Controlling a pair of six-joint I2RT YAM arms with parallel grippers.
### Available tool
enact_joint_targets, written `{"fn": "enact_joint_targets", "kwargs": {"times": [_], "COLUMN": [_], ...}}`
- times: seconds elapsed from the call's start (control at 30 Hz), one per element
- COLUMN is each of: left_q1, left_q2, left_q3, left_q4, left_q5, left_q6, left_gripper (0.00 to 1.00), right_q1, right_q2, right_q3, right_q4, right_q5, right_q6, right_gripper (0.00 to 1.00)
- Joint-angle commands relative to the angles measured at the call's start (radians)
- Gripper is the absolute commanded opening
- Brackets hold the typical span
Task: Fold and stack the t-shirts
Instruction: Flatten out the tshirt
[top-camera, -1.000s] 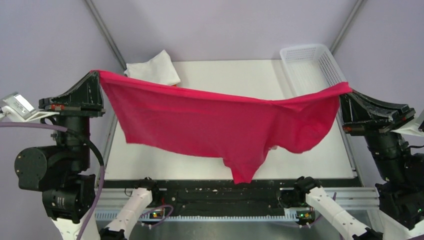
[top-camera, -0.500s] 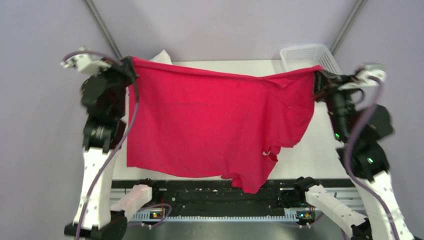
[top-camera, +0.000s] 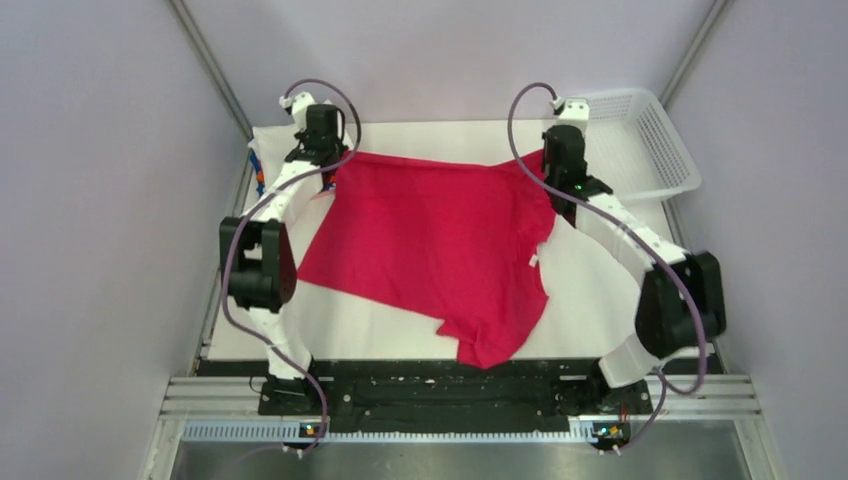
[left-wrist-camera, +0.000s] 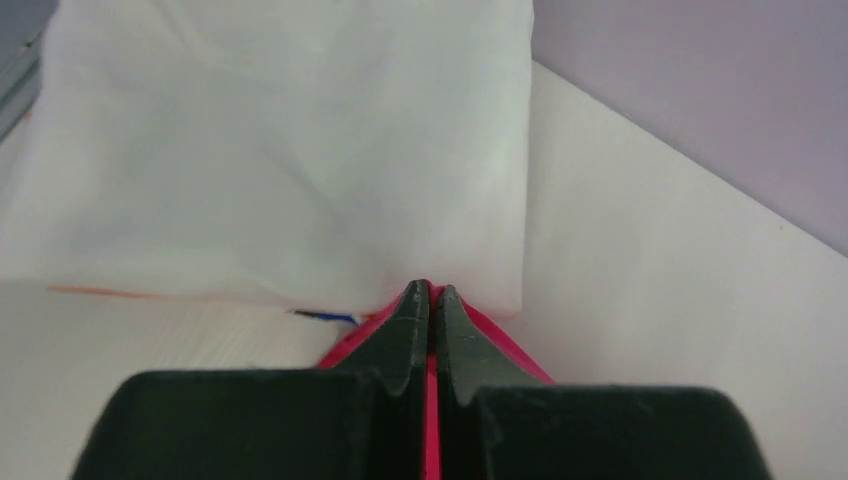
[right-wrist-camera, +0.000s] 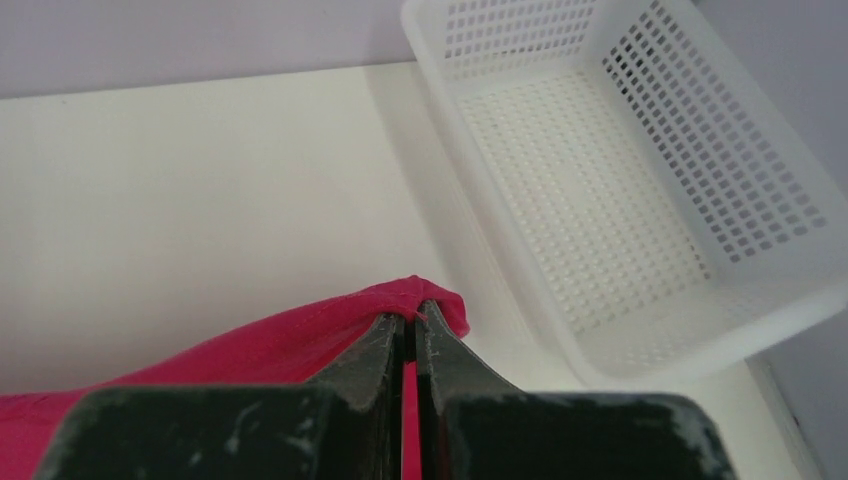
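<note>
A crimson-pink t-shirt (top-camera: 430, 240) hangs spread over the table, its near end crumpled by the front edge and a small white tag (top-camera: 533, 260) at its right side. My left gripper (top-camera: 335, 160) is shut on the shirt's far left corner (left-wrist-camera: 505, 335), in the air above the edge of a folded white t-shirt (left-wrist-camera: 280, 150). Orange and blue cloth edges (left-wrist-camera: 320, 316) peek out under that white one. My right gripper (right-wrist-camera: 415, 312) is shut on the far right corner (right-wrist-camera: 300, 335), well above the table, seen from above (top-camera: 548, 165).
A white plastic mesh basket (right-wrist-camera: 640, 180) stands just right of my right gripper, at the table's back right corner (top-camera: 640, 135). The folded stack sits at the back left corner. Purple walls close in the far side and both flanks.
Both arms have swung forward and down from holding the shirt stretched high in the air. The shirt is now being lowered over the table, its far corners still gripped.
</note>
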Motion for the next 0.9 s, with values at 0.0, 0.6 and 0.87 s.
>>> {"fn": "enact_joint_targets", "kwargs": {"times": [0.0,0.6,0.87], "left_q1": [0.004,-0.025,-0.126], "left_q2": [0.155,0.287,0.026], "left_q3": [0.216,0.443,0.256], "left_q4": [0.026,-0.101,-0.117], "left_q5": [-0.041,-0.08,-0.041], "left_q6": [-0.023,-0.036,0.025], "left_gripper": [0.0,0.99,0.99], "right_q1": [-0.047,-0.102,-0.1], "right_q2": [0.22,0.802,0.479], "right_q3": [0.188,0.859,0.535], "right_q4": [0.106,-0.115,-0.173], "right_q5": [-0.025,-0.337,-0.381], "right_q6": [0.023,-0.072,0.096], "right_gripper": [0.0,0.74,0.99]}}
